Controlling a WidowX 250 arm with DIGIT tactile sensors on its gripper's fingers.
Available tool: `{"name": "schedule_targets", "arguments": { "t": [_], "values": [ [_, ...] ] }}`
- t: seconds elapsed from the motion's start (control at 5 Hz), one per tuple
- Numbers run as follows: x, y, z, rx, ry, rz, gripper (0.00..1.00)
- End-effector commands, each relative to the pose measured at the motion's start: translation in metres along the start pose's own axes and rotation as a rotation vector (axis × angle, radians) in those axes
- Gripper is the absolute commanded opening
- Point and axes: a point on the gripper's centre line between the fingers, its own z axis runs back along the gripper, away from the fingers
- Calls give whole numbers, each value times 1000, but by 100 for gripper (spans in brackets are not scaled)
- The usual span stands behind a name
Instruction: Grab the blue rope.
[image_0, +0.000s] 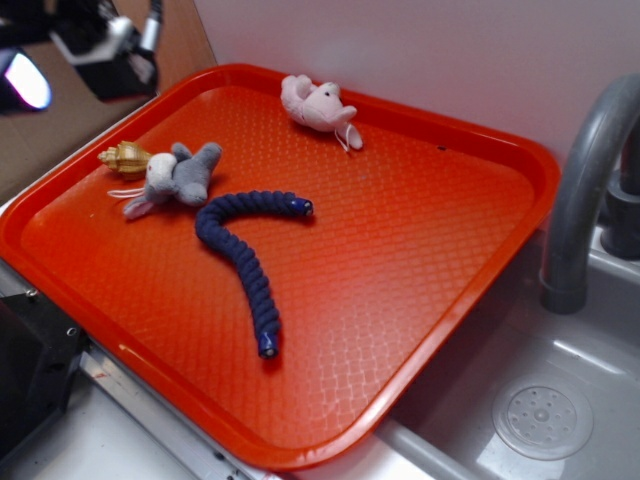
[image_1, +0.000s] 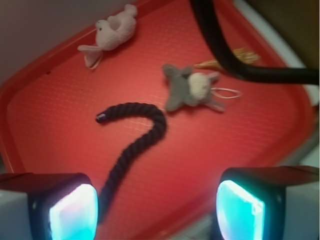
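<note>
1 blue rope (image_0: 243, 250) curved mid red tray (image_0: 420, 250) | 2 plush: grey (image_0: 175, 178), pink (image_0: 318, 106) | 1 gold trinket (image_0: 124, 157) | gripper (image_1: 157, 210) jaws wide open, empty, above tray edge

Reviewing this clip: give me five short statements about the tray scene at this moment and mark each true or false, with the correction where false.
1. The blue rope lies curved on the orange tray. True.
2. The hand is closed on the rope. False: its fingers stand apart and hold nothing, above the tray.
3. The grey plush toy lies beside a small gold object. True.
4. The pink plush toy rests on top of the rope. False: it lies apart from it, near the tray's far rim.
5. The rope hangs over the tray's edge into the sink. False: all of it lies inside the tray.
</note>
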Motion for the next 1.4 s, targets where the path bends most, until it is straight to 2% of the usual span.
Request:
{"name": "schedule_targets", "arguments": {
  "t": [0.0, 0.4, 0.6, 1.0, 1.2],
  "values": [
    [16, -18, -40, -59, 23, 29, 100],
    [14, -25, -87, 10, 97, -28, 100],
    [2, -30, -100, 28, 115, -88, 100],
    [-17, -18, -125, 70, 140, -150, 100],
    [-14, -15, -139, 72, 178, -139, 100]
  ]
}}
